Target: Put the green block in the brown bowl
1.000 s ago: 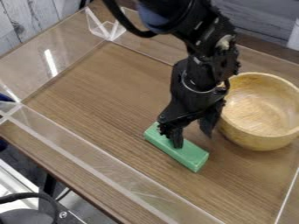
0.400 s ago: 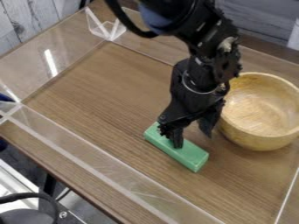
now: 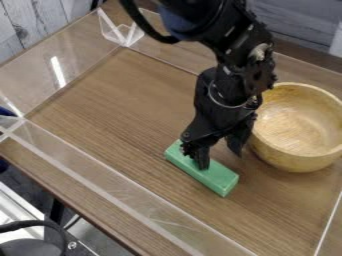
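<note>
The green block (image 3: pixel 211 173) lies flat on the wooden tabletop, running diagonally toward the lower right. My black gripper (image 3: pixel 215 150) points down over the block's upper-left end, open, with one finger (image 3: pixel 197 152) at the block's middle and the other nearer the bowl. Whether the fingers touch the block I cannot tell. The brown bowl (image 3: pixel 299 126) stands upright just right of the gripper, nothing inside it.
Clear acrylic walls (image 3: pixel 60 150) fence in the wooden table (image 3: pixel 107 110) on all sides. The arm (image 3: pixel 221 40) reaches in from the top centre. A dark object (image 3: pixel 27 240) sits outside the wall at the lower left.
</note>
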Controlling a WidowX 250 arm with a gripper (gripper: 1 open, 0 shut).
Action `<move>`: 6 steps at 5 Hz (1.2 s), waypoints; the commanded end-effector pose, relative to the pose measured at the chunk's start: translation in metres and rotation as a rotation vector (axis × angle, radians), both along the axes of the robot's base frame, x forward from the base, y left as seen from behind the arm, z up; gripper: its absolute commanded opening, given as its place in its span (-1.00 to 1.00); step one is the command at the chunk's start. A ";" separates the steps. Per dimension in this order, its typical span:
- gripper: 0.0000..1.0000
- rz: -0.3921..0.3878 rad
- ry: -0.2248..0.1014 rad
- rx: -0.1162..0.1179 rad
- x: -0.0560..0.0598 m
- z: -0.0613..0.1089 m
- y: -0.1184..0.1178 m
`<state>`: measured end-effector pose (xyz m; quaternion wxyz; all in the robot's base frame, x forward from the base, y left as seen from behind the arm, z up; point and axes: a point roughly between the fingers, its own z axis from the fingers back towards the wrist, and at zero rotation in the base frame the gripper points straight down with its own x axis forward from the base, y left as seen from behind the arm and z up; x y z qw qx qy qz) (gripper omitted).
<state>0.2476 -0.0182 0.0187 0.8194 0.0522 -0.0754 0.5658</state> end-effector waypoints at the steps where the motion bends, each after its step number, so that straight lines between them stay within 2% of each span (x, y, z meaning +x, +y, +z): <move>1: 1.00 -0.001 0.166 0.056 -0.044 -0.028 0.015; 6: 1.00 0.032 0.182 0.109 -0.054 -0.026 0.023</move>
